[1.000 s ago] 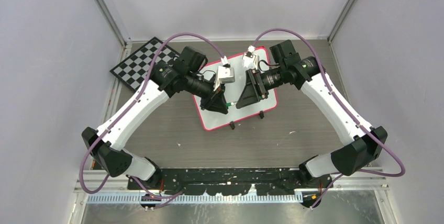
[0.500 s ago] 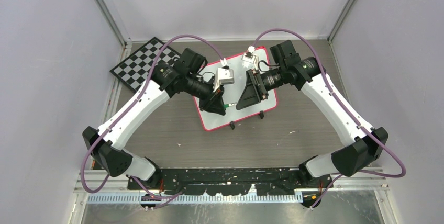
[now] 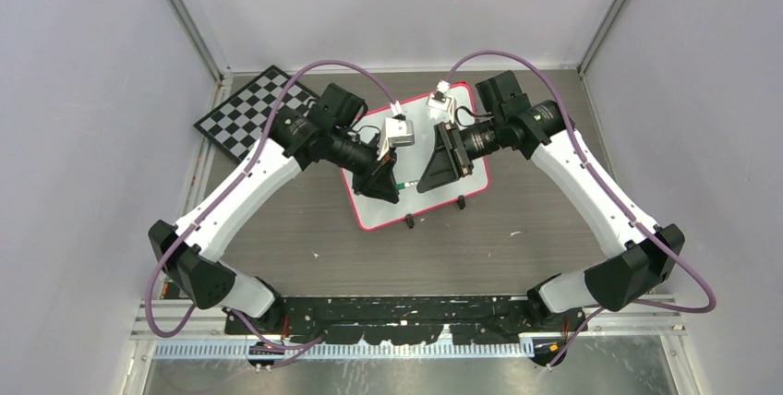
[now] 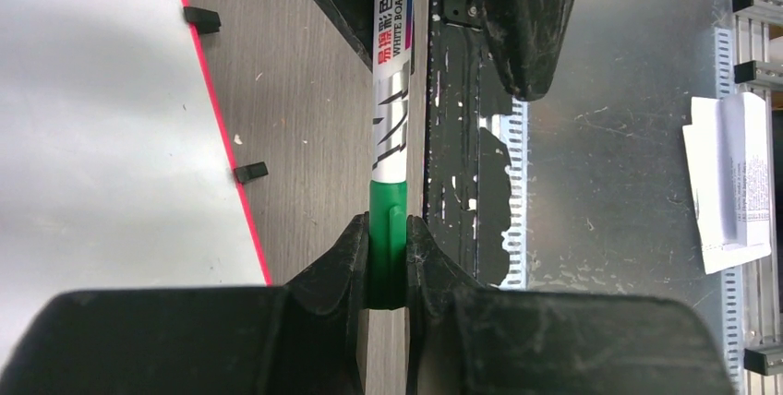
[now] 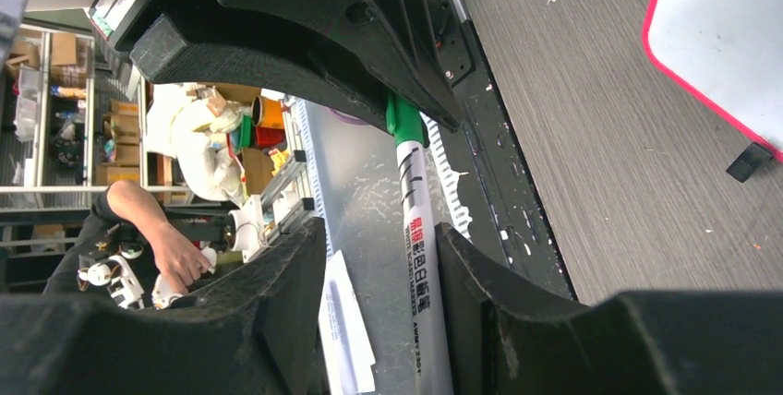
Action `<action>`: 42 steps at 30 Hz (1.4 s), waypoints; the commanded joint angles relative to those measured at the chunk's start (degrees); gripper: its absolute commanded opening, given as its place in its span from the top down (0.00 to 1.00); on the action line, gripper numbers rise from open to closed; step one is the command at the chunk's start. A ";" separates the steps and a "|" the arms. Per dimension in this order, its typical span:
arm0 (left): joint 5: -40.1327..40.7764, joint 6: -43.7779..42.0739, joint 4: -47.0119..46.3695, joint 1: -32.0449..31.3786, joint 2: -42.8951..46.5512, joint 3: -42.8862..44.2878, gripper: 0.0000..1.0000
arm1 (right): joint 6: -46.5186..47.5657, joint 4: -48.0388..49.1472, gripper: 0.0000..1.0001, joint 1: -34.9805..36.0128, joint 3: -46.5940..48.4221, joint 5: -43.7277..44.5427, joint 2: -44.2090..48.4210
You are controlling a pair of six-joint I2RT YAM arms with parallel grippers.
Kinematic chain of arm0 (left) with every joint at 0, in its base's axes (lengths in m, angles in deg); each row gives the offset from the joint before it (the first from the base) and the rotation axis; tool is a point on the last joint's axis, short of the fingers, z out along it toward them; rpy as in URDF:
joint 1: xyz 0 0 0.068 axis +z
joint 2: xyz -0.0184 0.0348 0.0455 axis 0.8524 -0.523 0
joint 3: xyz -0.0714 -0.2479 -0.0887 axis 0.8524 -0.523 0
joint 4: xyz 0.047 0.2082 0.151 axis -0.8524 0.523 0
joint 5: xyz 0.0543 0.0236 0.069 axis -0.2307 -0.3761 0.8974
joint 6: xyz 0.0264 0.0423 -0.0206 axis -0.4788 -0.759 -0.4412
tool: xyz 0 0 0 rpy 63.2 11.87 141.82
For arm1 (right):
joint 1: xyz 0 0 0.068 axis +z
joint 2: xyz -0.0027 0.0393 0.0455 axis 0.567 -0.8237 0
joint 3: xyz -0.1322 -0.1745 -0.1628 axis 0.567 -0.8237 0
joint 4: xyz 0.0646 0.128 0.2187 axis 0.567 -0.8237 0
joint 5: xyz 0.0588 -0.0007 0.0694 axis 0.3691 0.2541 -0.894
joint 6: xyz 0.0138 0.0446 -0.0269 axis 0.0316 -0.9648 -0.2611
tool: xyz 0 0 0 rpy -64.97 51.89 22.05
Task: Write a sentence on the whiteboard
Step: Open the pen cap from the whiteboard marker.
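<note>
Currently, left gripper [image 4: 388, 233]: clenched on whiteboard marker's [image 4: 390, 90] green cap [image 4: 387, 201], likely anchoring it for uncapping.
Right gripper [image 5: 379, 238]: jaws apart around the barrel [image 5: 425, 321].
Whiteboard [image 3: 374, 212]: beneath both grippers, no lettering visible.

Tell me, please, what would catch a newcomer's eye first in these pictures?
A green marker is held in the air over the whiteboard at mid-table. The left tool is clamped on its green end, while the right tool stands open around the barrel. A chessboard lies at the far left corner.
</note>
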 commanded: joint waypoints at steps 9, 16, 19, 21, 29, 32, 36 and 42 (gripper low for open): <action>-0.94 3.22 -2.60 -1.05 -1.23 3.15 1.00 | -2.89 3.45 0.57 1.69 0.95 -0.22 1.69; -0.81 4.06 -3.26 -1.67 -2.12 3.89 1.00 | -2.84 3.68 0.62 2.23 0.54 0.07 1.73; -0.75 4.84 -3.91 -1.84 -2.38 4.26 1.00 | -2.75 3.65 0.65 2.28 0.43 0.16 1.71; -0.87 5.12 -4.10 -1.95 -2.56 4.58 1.00 | -2.75 3.81 0.71 2.33 0.42 0.41 1.65; -0.34 3.77 -3.01 -1.37 -1.31 1.89 1.00 | -0.88 1.76 1.00 1.91 0.83 2.08 1.72; -1.70 2.92 -2.23 0.75 -0.19 0.39 1.00 | 1.25 -0.25 1.00 0.74 1.24 2.19 1.97; -2.04 -1.55 1.34 3.90 1.31 -1.65 1.00 | 5.05 -4.42 1.00 -2.25 2.00 2.47 2.00; -3.46 -8.30 5.38 11.88 4.53 -6.82 1.00 | 12.81 -11.29 1.00 -13.66 3.24 0.47 1.50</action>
